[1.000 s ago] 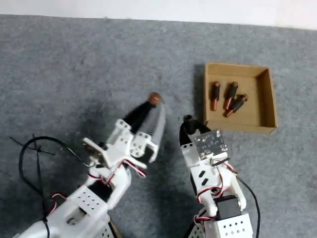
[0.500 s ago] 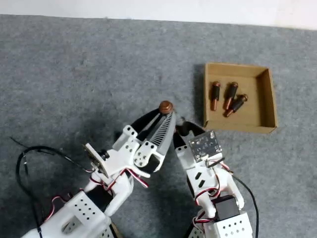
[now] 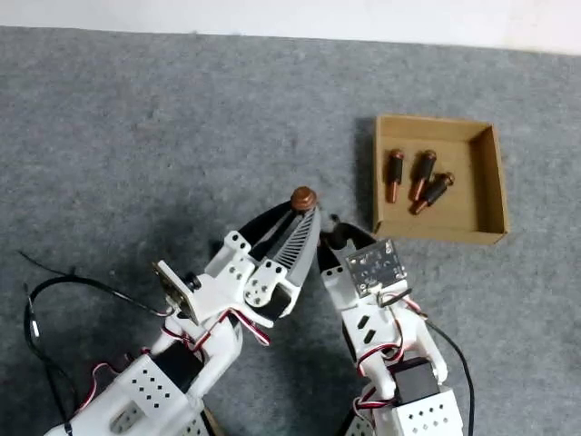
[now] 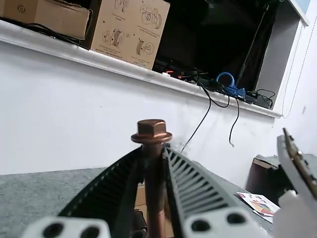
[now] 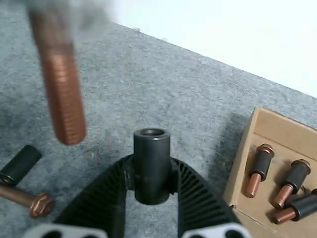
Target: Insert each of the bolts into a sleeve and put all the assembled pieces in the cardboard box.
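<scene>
Grey carpet [image 3: 136,118] covers the table, ending at a plain white wall [image 4: 59,114]. Along the top of the wall runs a white ledge [image 4: 99,59] holding brown cartons [image 4: 136,27]. Dark cables [image 4: 207,85] trail over its edge.

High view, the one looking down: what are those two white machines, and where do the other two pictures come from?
Those are two small robot arms at a grey table; a fixed camera above took that picture. The other two come from cameras on each arm's wrist, looking along its pincer. The left pincer grips a copper bolt, head up. The right pincer grips a black sleeve, open end up; the bolt's threaded end hangs near it, not yet inserted. The cardboard box holds three assembled pieces. The right wrist view also shows a spare sleeve and a spare bolt lying on the table.
</scene>
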You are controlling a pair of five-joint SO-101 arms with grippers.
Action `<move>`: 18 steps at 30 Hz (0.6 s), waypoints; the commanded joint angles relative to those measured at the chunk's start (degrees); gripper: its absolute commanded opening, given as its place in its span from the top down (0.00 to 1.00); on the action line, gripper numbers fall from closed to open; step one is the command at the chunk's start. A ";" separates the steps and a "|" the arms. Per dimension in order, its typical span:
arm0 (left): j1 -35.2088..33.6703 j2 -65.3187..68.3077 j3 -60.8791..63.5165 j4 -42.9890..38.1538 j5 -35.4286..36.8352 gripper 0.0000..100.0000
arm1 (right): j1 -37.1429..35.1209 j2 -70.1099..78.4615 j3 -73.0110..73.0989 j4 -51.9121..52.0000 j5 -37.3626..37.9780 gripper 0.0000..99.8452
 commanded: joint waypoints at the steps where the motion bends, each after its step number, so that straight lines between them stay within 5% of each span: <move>1: 0.66 -1.27 1.27 -0.18 0.18 0.99 | -1.10 -0.84 5.49 -1.71 -0.18 0.99; 13: -7.96 -9.54 1.27 -1.85 0.09 0.99 | -1.80 -0.84 5.49 -1.80 -0.18 0.99; 18: -8.13 -21.85 1.19 10.37 0.35 0.99 | -1.80 -0.84 5.49 -1.80 -0.18 0.99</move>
